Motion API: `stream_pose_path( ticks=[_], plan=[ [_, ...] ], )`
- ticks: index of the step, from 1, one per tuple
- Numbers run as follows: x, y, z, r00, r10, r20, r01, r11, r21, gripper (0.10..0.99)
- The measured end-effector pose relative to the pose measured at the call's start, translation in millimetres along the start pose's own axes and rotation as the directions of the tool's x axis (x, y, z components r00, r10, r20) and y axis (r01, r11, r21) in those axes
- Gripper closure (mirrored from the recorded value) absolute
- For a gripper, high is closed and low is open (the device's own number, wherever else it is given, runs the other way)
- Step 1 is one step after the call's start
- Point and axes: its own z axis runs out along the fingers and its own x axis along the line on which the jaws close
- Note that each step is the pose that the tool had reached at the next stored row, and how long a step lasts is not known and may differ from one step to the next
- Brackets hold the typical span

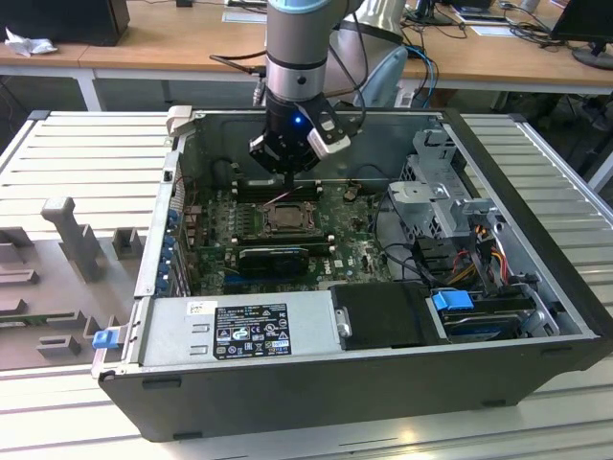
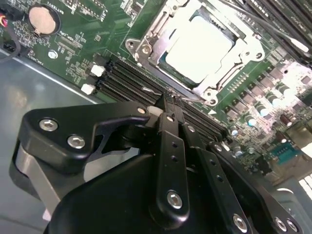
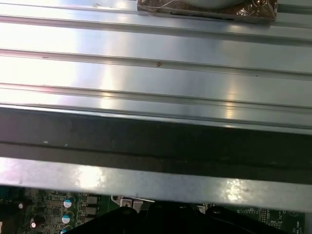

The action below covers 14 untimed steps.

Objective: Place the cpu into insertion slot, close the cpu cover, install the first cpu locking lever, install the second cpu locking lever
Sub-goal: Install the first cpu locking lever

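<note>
The computer case lies open in the exterior view, and my gripper hangs inside it just behind the insertion slot on the green board. In the second wrist view the cpu lies flat in the slot, its pale top showing through the cutout of the cpu cover, which lies down over it. My gripper is shut, with the two black fingers pressed together. Their tips sit at a thin wire locking lever that runs along the socket's edge beside the memory slots.
Long black memory slots and a coin battery lie near the socket. A power supply, a drive cage and cables fill the case's near and right side. The case wall and the ribbed metal table surround it.
</note>
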Motion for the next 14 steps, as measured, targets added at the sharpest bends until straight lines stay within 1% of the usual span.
stream_pose_path(
  ticks=[8,11,13,14],
  plan=[
    [-7.7,-1.0,6.7,1.0000,0.000,-0.0001,0.000,1.0000,0.001,0.980],
    [-9.5,-1.0,10.6,1.0000,0.000,-0.0002,0.000,1.0000,0.001,0.980],
    [-11.0,-0.6,15.8,1.0000,0.000,-0.0002,0.000,1.0000,0.001,0.980],
    [-11.2,-0.5,16.9,1.0000,0.000,-0.0002,0.000,1.0000,0.001,0.980]
  ],
)
